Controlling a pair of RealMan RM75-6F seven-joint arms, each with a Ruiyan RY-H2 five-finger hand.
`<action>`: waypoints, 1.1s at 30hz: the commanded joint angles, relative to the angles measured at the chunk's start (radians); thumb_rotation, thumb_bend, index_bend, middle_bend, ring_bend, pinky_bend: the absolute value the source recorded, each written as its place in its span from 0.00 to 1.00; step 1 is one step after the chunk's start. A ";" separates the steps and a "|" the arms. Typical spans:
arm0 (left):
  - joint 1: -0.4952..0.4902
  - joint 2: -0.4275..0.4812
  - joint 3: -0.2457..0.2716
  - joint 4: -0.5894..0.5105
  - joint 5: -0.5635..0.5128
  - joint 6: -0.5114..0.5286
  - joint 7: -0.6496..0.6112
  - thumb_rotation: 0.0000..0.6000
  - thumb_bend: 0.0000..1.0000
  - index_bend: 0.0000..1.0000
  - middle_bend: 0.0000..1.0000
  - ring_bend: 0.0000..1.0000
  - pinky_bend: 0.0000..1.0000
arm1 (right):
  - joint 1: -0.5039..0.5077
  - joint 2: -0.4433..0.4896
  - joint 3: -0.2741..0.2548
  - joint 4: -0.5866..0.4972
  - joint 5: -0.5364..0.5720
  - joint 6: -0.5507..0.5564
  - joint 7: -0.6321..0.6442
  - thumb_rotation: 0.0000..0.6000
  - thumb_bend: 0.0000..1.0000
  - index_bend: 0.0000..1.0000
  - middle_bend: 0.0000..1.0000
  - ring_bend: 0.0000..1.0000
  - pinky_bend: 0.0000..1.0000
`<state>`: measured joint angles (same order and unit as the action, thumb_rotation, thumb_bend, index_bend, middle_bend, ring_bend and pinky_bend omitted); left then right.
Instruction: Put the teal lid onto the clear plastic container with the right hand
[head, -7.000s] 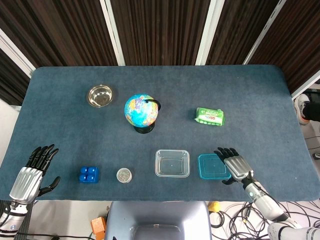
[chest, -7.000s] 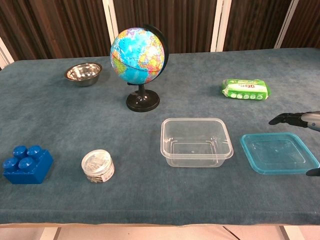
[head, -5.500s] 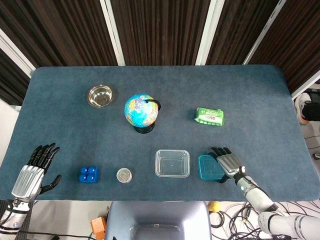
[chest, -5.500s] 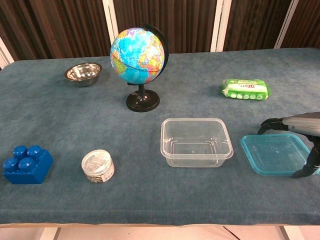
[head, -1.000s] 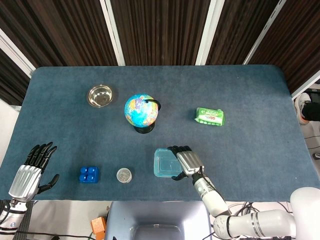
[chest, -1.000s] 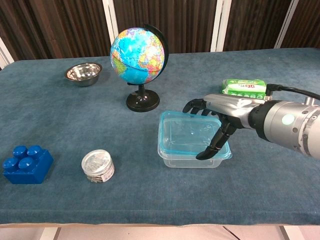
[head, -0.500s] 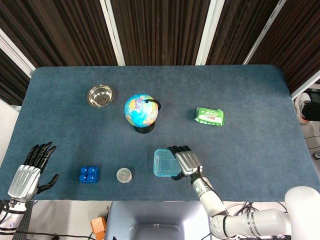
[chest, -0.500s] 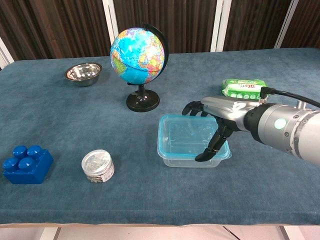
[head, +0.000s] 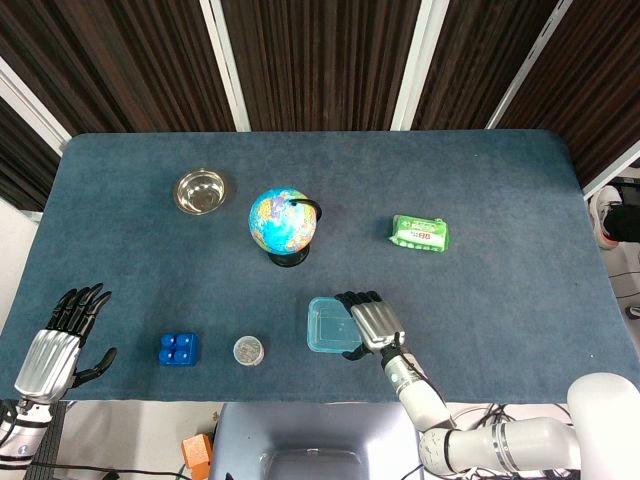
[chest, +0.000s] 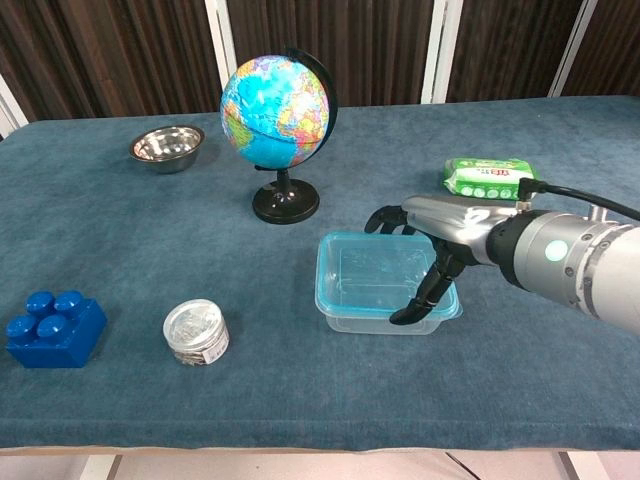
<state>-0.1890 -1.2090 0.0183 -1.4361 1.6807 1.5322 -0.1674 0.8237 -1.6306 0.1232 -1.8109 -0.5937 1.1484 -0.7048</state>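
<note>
The teal lid (head: 325, 325) (chest: 370, 270) lies flat on top of the clear plastic container (chest: 385, 322), covering its opening. My right hand (head: 365, 322) (chest: 445, 240) spans the lid's right side, fingers (chest: 385, 218) curled over the far edge and thumb (chest: 412, 310) down at the near right corner, still holding it. In the head view the container is almost wholly hidden under the lid. My left hand (head: 55, 350) hovers at the table's near left corner, fingers spread, holding nothing; the chest view does not show it.
A globe (head: 283, 222) (chest: 277, 110) stands just behind the container. A steel bowl (head: 200, 190) (chest: 166, 146) sits far left, a green wipes pack (head: 420, 233) (chest: 490, 178) behind my right hand. A blue brick (head: 178, 349) (chest: 52, 328) and small jar (head: 248, 350) (chest: 196, 332) lie near left.
The right hand took the lid from the table right of the container and carried it left over it. In the last second the lid settled flat onto the rim.
</note>
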 joint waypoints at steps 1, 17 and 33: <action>0.000 0.000 0.000 0.000 0.000 0.001 -0.001 1.00 0.31 0.00 0.00 0.00 0.00 | 0.008 0.011 -0.002 -0.009 0.016 -0.012 -0.015 1.00 0.09 0.48 0.26 0.10 0.13; -0.001 0.003 0.000 0.003 0.004 0.003 -0.015 1.00 0.31 0.00 0.00 0.00 0.00 | 0.045 0.036 -0.021 -0.036 0.060 -0.002 -0.092 1.00 0.09 0.03 0.03 0.00 0.03; 0.001 0.005 -0.001 0.005 0.002 0.008 -0.023 1.00 0.31 0.00 0.00 0.00 0.00 | 0.059 0.066 -0.055 -0.063 0.032 0.034 -0.148 1.00 0.09 0.00 0.00 0.00 0.00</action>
<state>-0.1886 -1.2045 0.0171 -1.4312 1.6830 1.5405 -0.1900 0.8799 -1.5724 0.0759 -1.8678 -0.5566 1.1805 -0.8435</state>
